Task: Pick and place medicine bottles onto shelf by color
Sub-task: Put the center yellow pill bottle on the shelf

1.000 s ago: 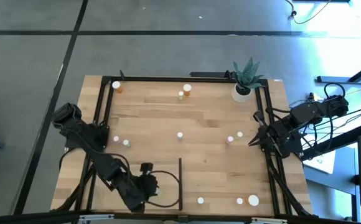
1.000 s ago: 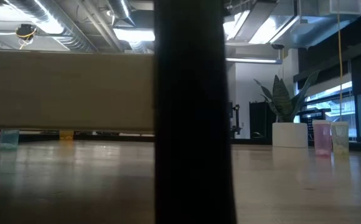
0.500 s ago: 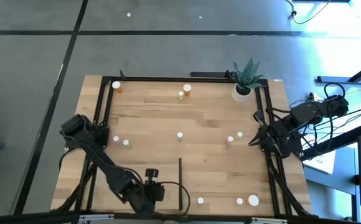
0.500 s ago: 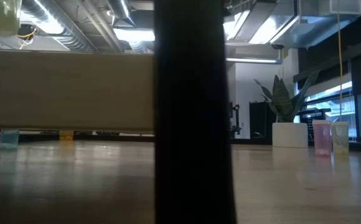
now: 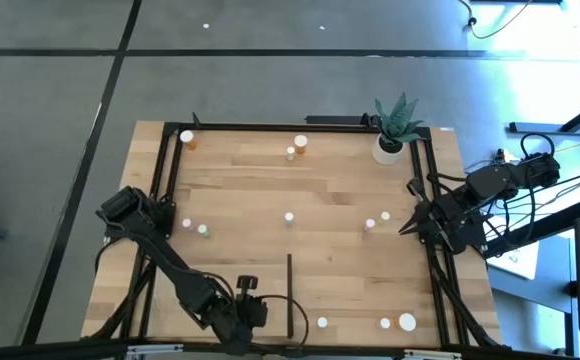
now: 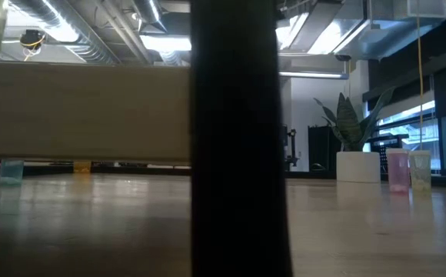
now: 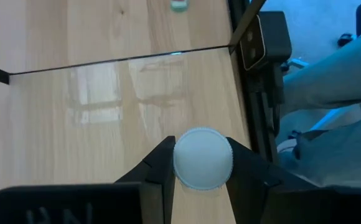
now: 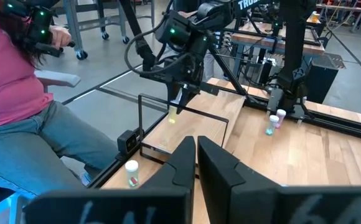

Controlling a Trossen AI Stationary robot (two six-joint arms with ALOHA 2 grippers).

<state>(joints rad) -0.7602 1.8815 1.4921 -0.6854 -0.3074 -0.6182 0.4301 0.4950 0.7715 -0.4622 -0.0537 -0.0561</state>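
Note:
My left gripper [image 5: 248, 312] is near the table's near edge, over the pale wooden shelf [image 5: 220, 290], just left of its thin black strip [image 5: 290, 295]. It is shut on a small yellow-green medicine bottle [image 8: 173, 117] with a white cap [image 7: 202, 158]. My right gripper [image 5: 407, 228] waits shut and empty at the table's right rail. Other bottles stand on their bases on the table: a large orange one [image 5: 187, 138] at the far left corner, two at mid left [image 5: 194, 226], one in the middle [image 5: 289, 216], and two or three at the near right [image 5: 385, 323]. My left gripper pinches the bottle between its two fingers, one on each side of the white cap's rim [image 7: 179, 163]. The fingers come from above, pointing down. The bottle hangs upright below them [image 8: 173, 117], lifted clear of the shelf.
A white pot with a spiky green plant [image 5: 390, 140] stands at the far right corner. Black rails [image 5: 170, 180] frame the tabletop. A person in a pink top and jeans [image 8: 18, 124] sits close to the table's near edge. Two bottles [image 5: 295, 148] stand at the far middle.
My left gripper, shut on the bottle, has gone a little toward the table's near edge and toward the black strip. The bottle has stayed upright and clear of the shelf.

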